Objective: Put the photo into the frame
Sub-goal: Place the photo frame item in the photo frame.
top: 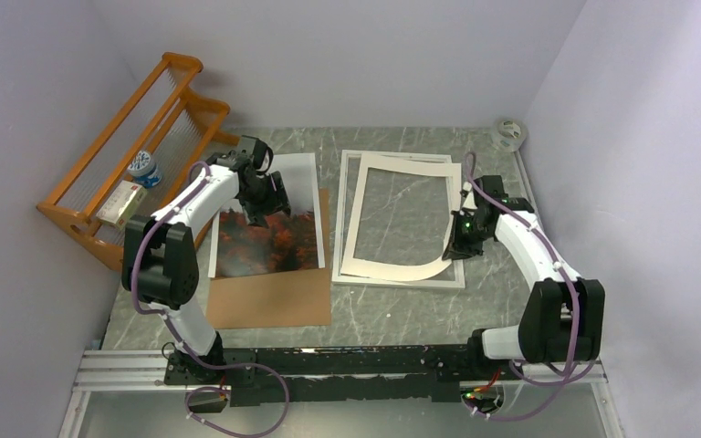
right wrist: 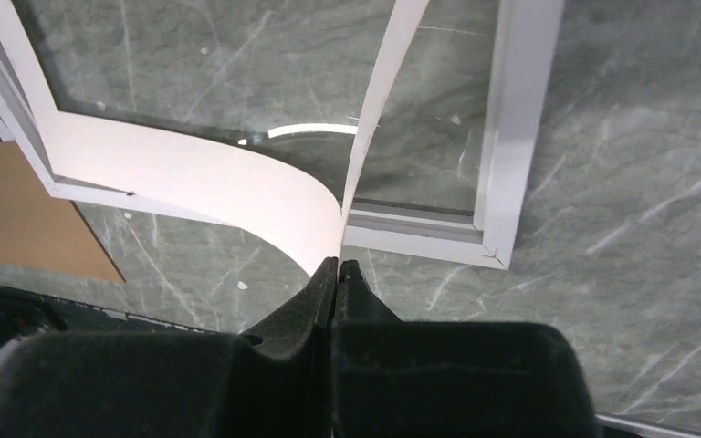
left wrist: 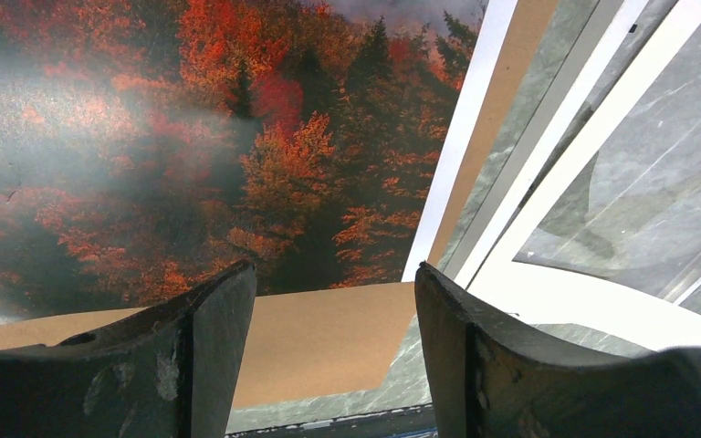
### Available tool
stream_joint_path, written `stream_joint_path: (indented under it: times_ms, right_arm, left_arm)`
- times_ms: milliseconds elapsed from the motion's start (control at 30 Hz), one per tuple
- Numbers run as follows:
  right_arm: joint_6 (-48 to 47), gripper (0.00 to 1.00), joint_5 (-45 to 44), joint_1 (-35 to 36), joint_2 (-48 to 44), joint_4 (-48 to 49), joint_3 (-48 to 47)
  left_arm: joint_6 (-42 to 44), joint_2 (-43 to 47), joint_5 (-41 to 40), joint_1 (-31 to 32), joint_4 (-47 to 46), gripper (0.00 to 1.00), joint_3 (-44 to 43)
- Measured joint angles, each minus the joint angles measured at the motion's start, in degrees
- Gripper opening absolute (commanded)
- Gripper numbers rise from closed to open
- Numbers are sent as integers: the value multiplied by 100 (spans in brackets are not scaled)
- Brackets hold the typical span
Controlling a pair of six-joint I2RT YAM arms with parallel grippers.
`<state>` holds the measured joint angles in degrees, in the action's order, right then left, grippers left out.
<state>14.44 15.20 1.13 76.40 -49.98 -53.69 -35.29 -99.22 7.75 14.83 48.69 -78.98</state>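
Orange wooden rack (top: 137,155) stands far left. Beside it the white-bordered, red autumn-forest photo (top: 269,248) lies flat on a brown hardboard sheet (top: 269,303), with the left tool (left wrist: 333,287) wide open above it. Further right, the thin white frame (top: 339,228) lies on the grey marbled bench (top: 402,315). The right tool (right wrist: 338,265) pinches the lifted lower-right corner of a white card mat (top: 392,266) on it.

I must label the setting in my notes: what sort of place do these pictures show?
Probably a robot test cell in a lab: plain lilac walls enclose a marble-patterned table, and the left arm and right arm are bolted to a metal rail at its near edge.
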Motion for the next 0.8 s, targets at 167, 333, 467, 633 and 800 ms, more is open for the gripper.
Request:
stream_joint_path:
  times_ms: [167,333,467,633,800]
  right_arm:
    - [-140,0,33,319,181,4,-179]
    - [-208,1,-22,391,382,-55,-367]
    - [-223,8,-199,391,516,-177,-553]
    - [-234,11,-472,396,518,-315,-669]
    - [-243,0,-745,398,472,-409,-669]
  left_arm:
    - [11,-2,4,0,-9,69,0]
    - [13,-7,4,0,-31,69,0]
    - [13,-15,4,0,-44,69,0]
    - [17,-184,4,0,-39,69,-52]
    - [79,-310,46,0,-17,69,-199]
